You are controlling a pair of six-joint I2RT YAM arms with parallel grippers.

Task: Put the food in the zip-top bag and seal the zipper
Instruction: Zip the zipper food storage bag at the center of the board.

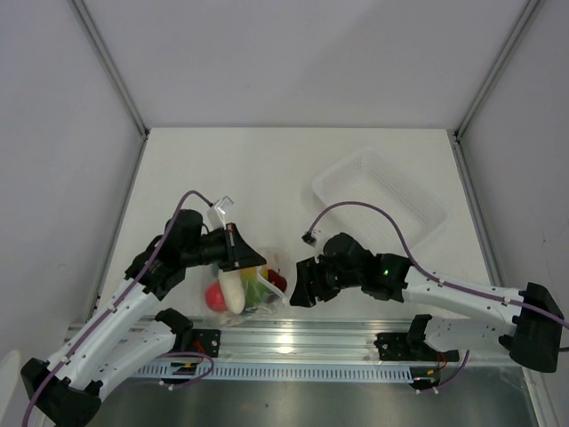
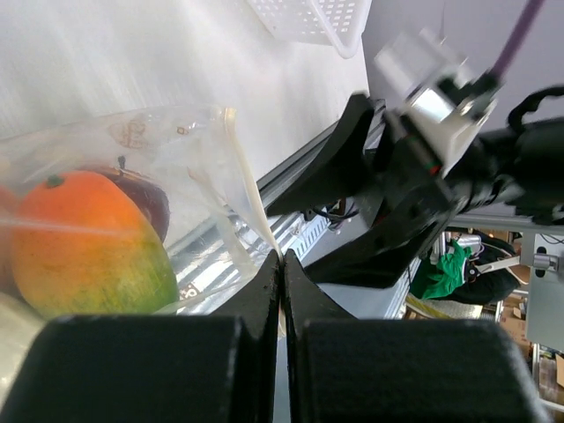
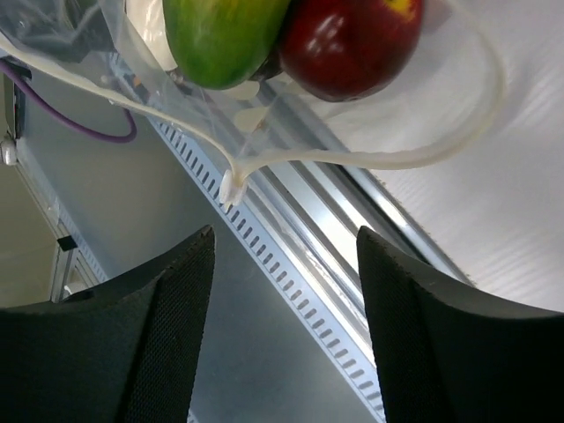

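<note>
The clear zip-top bag [image 1: 253, 286] lies at the table's near edge, its mouth toward my right arm. It holds a red apple [image 1: 214, 296], a white radish [image 1: 233, 290], a green piece [image 1: 259, 290] and a dark red piece [image 1: 277, 280]. My left gripper [image 1: 250, 259] is shut on the bag's mouth edge; in the left wrist view the zipper strip [image 2: 249, 189] runs into the closed fingertips [image 2: 264, 280], beside the orange-green mango [image 2: 84, 251]. My right gripper [image 1: 299, 285] is open and empty just right of the bag. In the right wrist view the zipper [image 3: 370, 162] curves above its fingers [image 3: 172, 308], apart from them.
A white plastic basket [image 1: 380, 197] stands at the back right, also in the left wrist view [image 2: 313, 19]. The metal rail [image 1: 293, 342] runs along the near edge right under the bag. The cage's white walls close in both sides.
</note>
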